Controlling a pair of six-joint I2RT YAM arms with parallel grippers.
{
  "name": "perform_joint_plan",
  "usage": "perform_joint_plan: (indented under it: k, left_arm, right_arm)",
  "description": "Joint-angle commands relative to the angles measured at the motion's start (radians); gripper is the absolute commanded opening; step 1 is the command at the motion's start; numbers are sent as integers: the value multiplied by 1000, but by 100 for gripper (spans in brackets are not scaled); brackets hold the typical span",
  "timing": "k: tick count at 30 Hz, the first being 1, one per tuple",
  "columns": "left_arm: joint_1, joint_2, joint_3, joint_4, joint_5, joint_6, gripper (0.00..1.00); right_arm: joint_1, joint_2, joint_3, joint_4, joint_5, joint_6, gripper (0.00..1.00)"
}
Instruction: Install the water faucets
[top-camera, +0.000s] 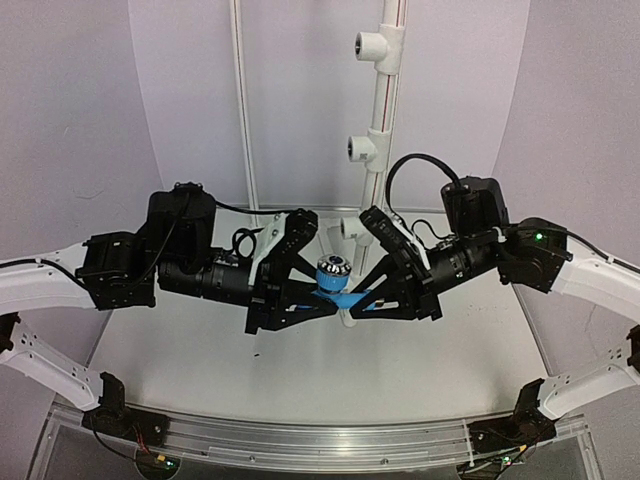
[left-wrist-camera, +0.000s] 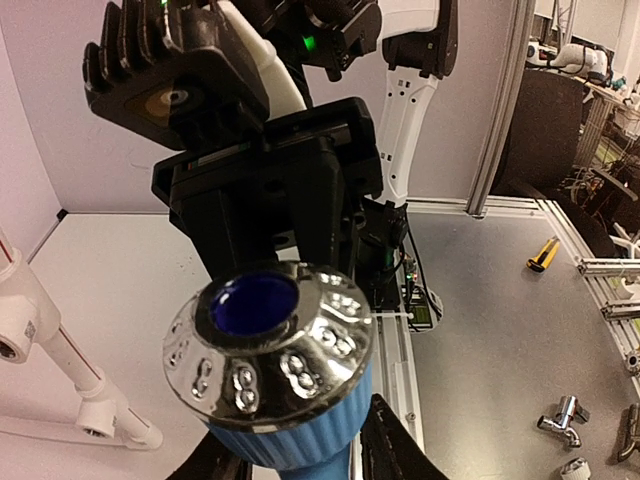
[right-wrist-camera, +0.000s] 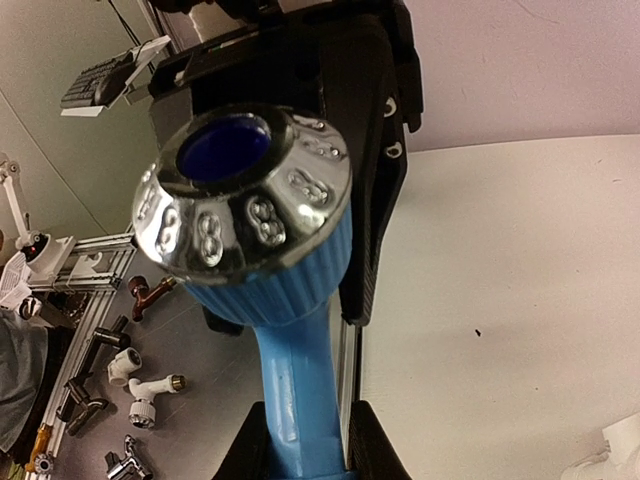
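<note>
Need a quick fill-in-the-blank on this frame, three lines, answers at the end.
1. The faucet has a ___ plastic body under its shiny knob.
2. The ___ hand is shut on the faucet's body.
3. Behind the arms stands a ___ pipe with tee fittings.
Missing words: blue; right; white.

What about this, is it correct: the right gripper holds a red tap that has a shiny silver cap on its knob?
Not quite. The tap is blue, not red; the right wrist view shows this clearly. The rest stands: the right gripper holds it, and the knob has a shiny silver cap.
</note>
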Motion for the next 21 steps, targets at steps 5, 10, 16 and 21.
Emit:
perform_joint_plan:
  k: [5,10,16,21]
  left_arm:
    - [-4,-37,-74,196,-18,-38,32]
    - [-4,-47,-118,287,-15,-67,26]
    - [-4,-35,-123,312,-5,-79,28]
    - [-4,-26,-110,304,7,-67,32]
  right_arm:
    - [-3,21,59,108,-41,71,0]
    - [-3,25,62,126,-48,86,0]
    - [-3,35,68,143,-61,102,0]
    - [-3,37,67,145,-61,99,0]
